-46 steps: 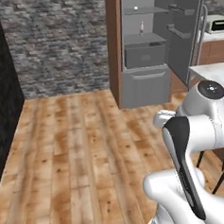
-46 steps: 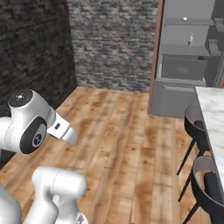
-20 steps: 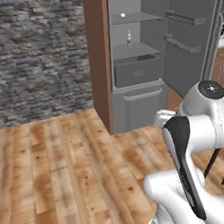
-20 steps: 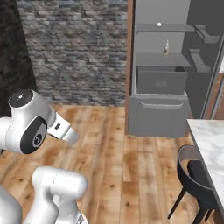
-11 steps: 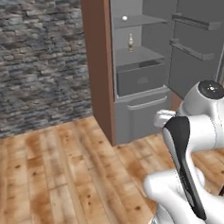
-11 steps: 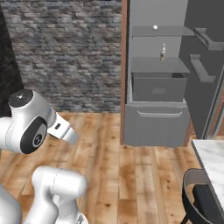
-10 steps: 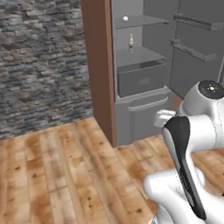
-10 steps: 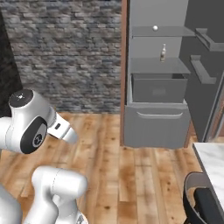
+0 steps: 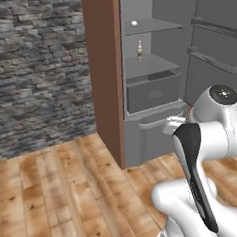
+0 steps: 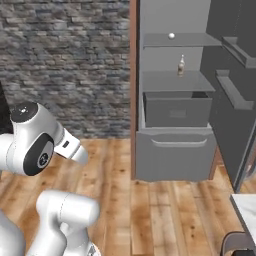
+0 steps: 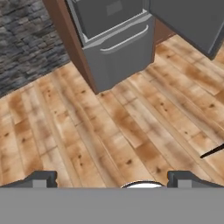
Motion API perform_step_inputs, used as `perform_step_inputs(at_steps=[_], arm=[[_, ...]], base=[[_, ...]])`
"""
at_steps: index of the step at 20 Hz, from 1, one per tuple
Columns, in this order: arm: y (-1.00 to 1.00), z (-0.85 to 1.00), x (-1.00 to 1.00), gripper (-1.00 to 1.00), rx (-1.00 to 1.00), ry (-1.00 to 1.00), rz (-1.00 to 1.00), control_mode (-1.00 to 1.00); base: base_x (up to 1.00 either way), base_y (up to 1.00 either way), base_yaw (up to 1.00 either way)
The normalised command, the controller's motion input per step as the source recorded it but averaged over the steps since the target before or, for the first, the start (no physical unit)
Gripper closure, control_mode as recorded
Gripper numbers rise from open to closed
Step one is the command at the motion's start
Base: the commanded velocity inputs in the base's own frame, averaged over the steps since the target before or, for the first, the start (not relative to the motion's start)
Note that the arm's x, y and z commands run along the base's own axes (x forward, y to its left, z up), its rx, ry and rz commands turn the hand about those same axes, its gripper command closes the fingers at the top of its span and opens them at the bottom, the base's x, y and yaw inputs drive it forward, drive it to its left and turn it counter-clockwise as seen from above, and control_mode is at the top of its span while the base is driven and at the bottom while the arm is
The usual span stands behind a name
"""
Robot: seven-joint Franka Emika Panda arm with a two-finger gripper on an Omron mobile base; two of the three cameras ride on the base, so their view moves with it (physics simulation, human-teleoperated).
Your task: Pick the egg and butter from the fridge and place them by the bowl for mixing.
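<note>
Fridge (image 10: 175, 125) open, door swung to one side, grey inside w/ shelves, drawer (image 10: 176, 111) mid-height and a lower pull-out bin under it.

Egg (image 10: 171, 35) sits on the top shelf, small white ball; same egg in left base view (image 9: 134, 23). It lies ahead of and well above the jaws, far off across the wood floor (image 11: 109, 131). Round, so no long axis to line up with; any approach angle works, shelf above/below limits vertical room though.

Small bottle (image 10: 181, 65) on the next shelf down, just below and slightly to the side of the egg. Not obviously butter; can't tell where the butter is from these views. Bowl not seen here.

Gripper (image 11: 111, 179): hand view looks down at the floor w/ the fridge bottom at the top of that view. Jaws spread wide, tips standing well apart at the bottom edge, nothing between them, touching nothing.

Arm folded up close to the base, elbow high in both base views.

Judgement: still approach phase, no pick begun. Next move needs the base nearer the fridge, then the hand raised and turned fwd toward the top shelf. Risk: egg rolls if nudged; shelf edge and open door crowd the reach.
</note>
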Motion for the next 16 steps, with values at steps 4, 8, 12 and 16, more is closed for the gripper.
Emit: perform_step_inputs(at_steps=[4, 8, 12, 16], arm=[[0.00, 0.00, 0.00, -1.00, 0.00, 0.00, 0.00, 1.00], [0.00, 0.00, 0.00, -1.00, 0.00, 0.00, 0.00, 1.00], [0.00, 0.00, 0.00, -1.00, 0.00, 0.00, 0.00, 1.00], [0.00, 0.00, 0.00, -1.00, 0.00, 0.00, 0.00, 1.00]], base=[[0.62, -0.01, -0.16], [0.66, -0.14, -0.04], [0.68, -0.22, 0.00], [0.68, -0.27, 0.00]])
